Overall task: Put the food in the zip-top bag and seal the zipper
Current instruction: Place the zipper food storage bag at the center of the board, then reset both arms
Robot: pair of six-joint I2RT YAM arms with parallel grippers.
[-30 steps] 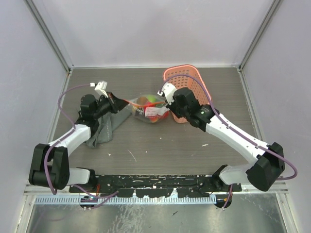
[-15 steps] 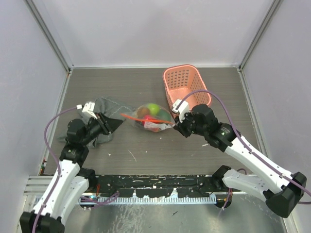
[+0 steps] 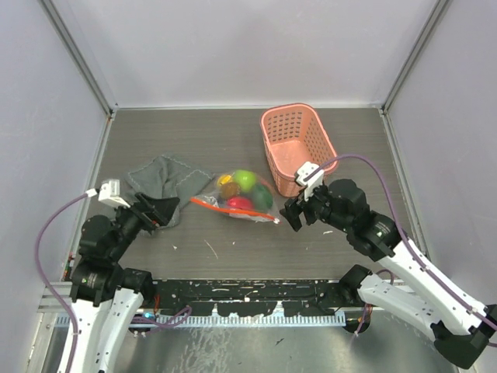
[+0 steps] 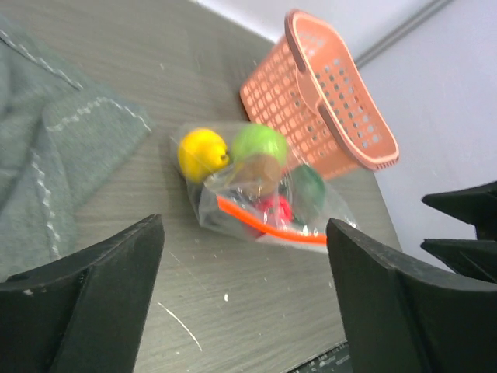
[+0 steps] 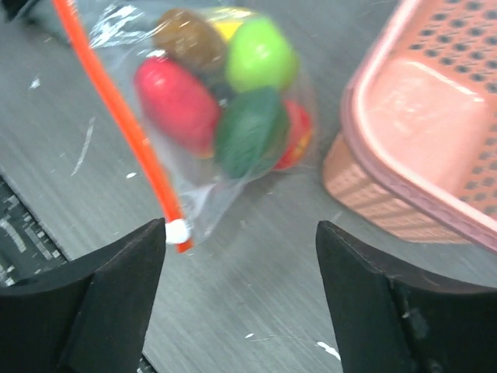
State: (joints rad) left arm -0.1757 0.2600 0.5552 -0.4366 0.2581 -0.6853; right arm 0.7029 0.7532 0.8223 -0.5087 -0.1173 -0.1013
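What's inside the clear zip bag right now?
The bag holds a yellow piece, a light green piece, a brown piece, a red piece and a dark green piece. Another reddish piece is mostly covered.

The clear crinkly plastic zip-top bag (image 5: 203,203) is showing yellow, light green, brown, red and dark green food (image 5: 248,128). Its thin zipper strip (image 5: 116,116) is glowing red-orange, with a small white slider tab (image 5: 177,231). The pink plastic basket (image 3: 295,144) is showing rows of little holes. The soft grey cloth (image 4: 46,155) is wearing pale stitch lines. The table (image 3: 256,250) is looking dark grey and streaky.
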